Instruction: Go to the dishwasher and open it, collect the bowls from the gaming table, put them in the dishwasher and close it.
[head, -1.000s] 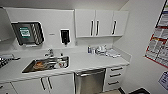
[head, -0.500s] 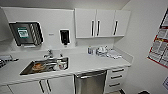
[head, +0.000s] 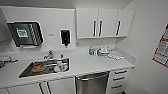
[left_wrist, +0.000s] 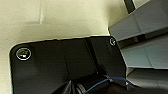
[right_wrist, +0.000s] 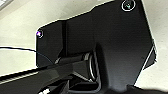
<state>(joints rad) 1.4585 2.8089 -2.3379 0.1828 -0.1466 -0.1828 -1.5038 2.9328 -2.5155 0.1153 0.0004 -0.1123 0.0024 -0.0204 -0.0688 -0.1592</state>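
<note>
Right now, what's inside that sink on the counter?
The sink holds some dishes: something orange-brown and a whitish cup-like item, too blurred to name surely. Whatever lies beneath them or along the near wall is hidden.

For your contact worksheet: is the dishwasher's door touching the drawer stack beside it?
Cannot tell. In the head view the dishwasher sits right beside the drawers, no plain gap or contact.

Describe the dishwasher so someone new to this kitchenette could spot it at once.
Find the white counter with the steel sink. Below its front edge, right of the sink and left of the white drawers, sits the dishwasher. It is the lone brushed-steel front, with a horizontal bar handle, among white fronts.
</note>
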